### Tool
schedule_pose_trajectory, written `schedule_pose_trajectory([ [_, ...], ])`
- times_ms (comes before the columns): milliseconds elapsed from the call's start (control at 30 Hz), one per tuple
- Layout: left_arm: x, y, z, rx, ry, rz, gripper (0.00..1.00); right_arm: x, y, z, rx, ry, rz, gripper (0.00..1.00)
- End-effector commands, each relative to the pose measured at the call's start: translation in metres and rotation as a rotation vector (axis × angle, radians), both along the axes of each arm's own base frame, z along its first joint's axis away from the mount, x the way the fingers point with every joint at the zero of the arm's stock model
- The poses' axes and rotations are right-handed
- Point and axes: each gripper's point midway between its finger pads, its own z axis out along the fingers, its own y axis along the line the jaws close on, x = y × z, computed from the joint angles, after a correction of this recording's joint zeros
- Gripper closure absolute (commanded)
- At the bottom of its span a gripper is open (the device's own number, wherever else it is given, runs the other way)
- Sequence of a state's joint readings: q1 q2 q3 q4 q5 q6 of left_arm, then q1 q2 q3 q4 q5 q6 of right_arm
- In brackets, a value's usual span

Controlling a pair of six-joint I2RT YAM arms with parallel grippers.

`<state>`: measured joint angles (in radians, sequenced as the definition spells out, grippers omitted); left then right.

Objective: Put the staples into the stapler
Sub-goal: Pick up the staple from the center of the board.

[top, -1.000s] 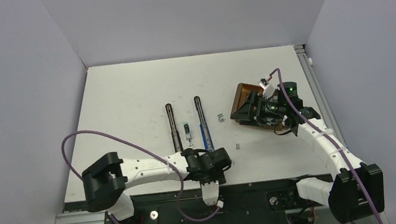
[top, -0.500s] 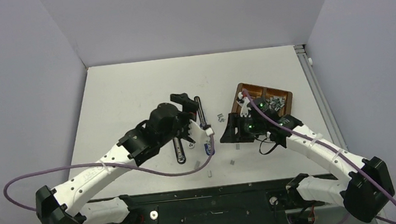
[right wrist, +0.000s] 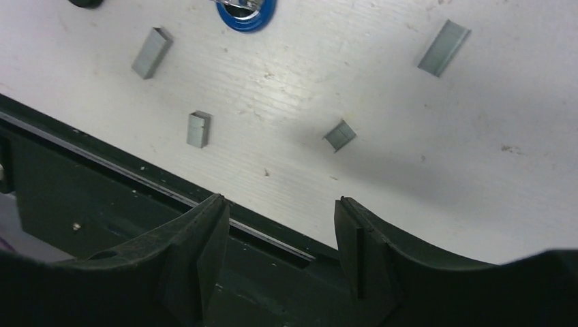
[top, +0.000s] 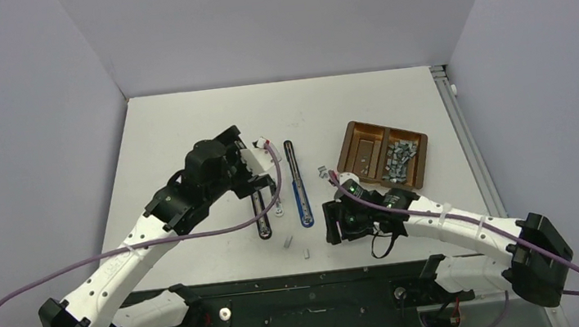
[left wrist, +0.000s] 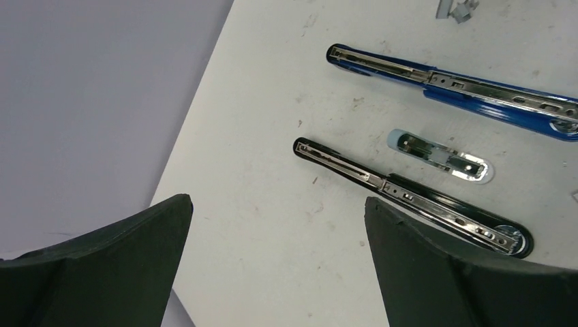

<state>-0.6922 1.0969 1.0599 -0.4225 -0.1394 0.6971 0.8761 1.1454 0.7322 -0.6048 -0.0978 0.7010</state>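
Over the white table (top: 183, 126), holding nothing: left gripper (left wrist: 276, 211) spread wide by the long black metal-railed stapler (left wrist: 409, 197), right gripper (right wrist: 279, 211) partly spread and empty above loose silver-grey staple strips (right wrist: 198, 129) near the front edge. Alongside, likewise laid open flat, the long blue stapler (left wrist: 463, 85), with a small pale-blue stapler (left wrist: 439, 153) between the two, no strip made out in any channel; more staples heaped in the right compartment of the brown two-compartment tray (top: 359, 135). Judged barely begun: yet to pick up a strip, seat it in a channel and close up.
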Motion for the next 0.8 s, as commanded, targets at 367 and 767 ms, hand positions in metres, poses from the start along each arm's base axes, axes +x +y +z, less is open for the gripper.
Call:
schedule_pose_trajectory([
  [367, -0.022, -0.009, -0.001, -0.125, 0.081, -0.036, 0.04, -0.014, 0.005, -0.046, -0.012, 0.061, -0.002, 0.35],
  [767, -0.021, -0.009, -0.001, -0.129, 0.075, -0.034, 0.04, 0.002, 0.014, -0.056, -0.051, 0.034, -0.019, 0.38],
])
